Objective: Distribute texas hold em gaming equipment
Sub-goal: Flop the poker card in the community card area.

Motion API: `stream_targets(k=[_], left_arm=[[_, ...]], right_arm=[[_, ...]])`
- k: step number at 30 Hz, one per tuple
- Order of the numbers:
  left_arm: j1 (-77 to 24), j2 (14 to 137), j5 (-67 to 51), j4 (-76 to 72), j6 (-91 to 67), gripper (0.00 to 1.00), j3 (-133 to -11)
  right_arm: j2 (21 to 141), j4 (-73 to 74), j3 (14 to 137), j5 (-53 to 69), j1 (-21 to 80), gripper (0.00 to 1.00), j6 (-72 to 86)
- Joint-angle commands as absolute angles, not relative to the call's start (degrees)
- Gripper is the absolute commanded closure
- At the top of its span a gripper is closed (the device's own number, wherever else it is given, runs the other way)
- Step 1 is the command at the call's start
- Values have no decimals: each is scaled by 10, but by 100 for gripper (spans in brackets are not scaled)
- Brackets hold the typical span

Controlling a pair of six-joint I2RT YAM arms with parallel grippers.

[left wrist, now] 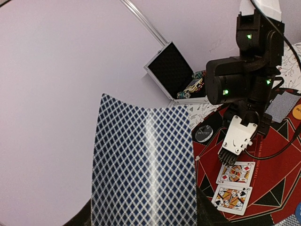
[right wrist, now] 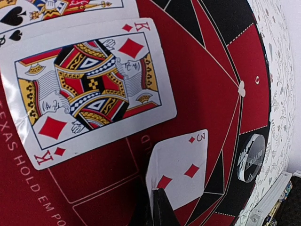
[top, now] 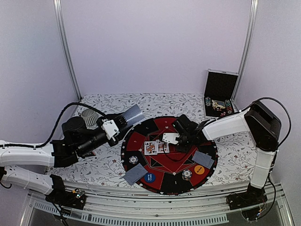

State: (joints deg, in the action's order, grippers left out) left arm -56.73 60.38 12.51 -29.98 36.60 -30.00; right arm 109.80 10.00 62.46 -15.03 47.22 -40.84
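On the round red-and-black poker mat [top: 141,136] lie two face-up cards side by side, the king of diamonds [right wrist: 89,89] and a spade court card [left wrist: 232,197]. My right gripper [right wrist: 157,207] is shut on the edge of a three of diamonds [right wrist: 181,165], low over the mat beside the king. My left gripper [top: 123,120] hangs at the mat's left edge, holding blue-backed playing cards [left wrist: 143,165] that hide its fingers. Two pairs of face-down cards [top: 135,174] [top: 203,159], a blue disc [top: 150,177], an orange disc [top: 199,169] and two striped chips [top: 134,160] [top: 187,174] sit along the near rim.
An open black silver-edged case [top: 220,92] with chips stands at the back right. A ribbed grey cup [top: 88,116] sits behind my left arm. A dark round disc [right wrist: 251,157] lies on the mat's far rim. The cloth under the mat is floral.
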Motion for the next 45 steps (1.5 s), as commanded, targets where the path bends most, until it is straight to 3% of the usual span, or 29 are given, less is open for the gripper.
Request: stream_targets(k=[1,4,28,31,35,45], left_arm=[[-566,595,125,-322,364,50,-296],[-566,596,122,-322,363,50,-296],[-566,599,124,-322,361,50,-296],[-565,600,123,-322,360,50,-296],[-565,603,128,-322,361,50,-296],[-549,622,117,-307,318,50,-308]], right_arm=[[1052,110,597,-47,468,98,-456],[1038,128,577,6,468,98,-493],[1089,132,615,-63,458,97,-533],[1092,133,612,-70,459,87,-539],[1076,143,606,-66,464,62,-553],[992,145,606,-43,487,40,-540]])
